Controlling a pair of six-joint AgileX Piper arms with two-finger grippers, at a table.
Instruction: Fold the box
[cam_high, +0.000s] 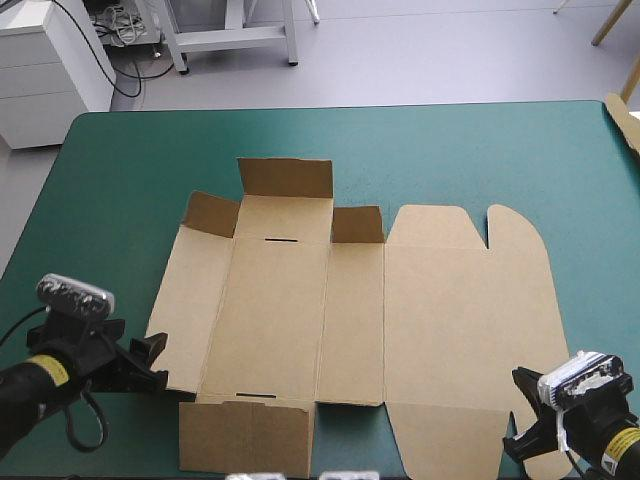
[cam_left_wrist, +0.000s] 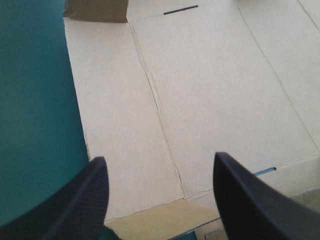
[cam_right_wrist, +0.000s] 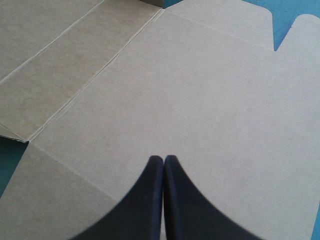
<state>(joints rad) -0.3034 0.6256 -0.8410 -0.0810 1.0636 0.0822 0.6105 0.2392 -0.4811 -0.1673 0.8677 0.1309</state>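
Brown box (cam_high: 300, 310) flat and unfolded in the middle of the teal-green desk (cam_high: 130, 160), three short far flaps (cam_high: 286, 177) tipped up. At its near left corner, left tool (cam_left_wrist: 160, 162) spread wide, black fingers (cam_left_wrist: 85, 200) apart over the side panel. At the near right corner, right tool (cam_right_wrist: 164, 159) closed to one point over the broad lid panel, nothing gripped.

Box (cam_high: 350, 320) flat on the table (cam_high: 120, 180), its far flaps raised, left gripper (cam_left_wrist: 161, 160) at its near left corner, right gripper (cam_right_wrist: 163, 160) over its near right corner, perhaps touching it
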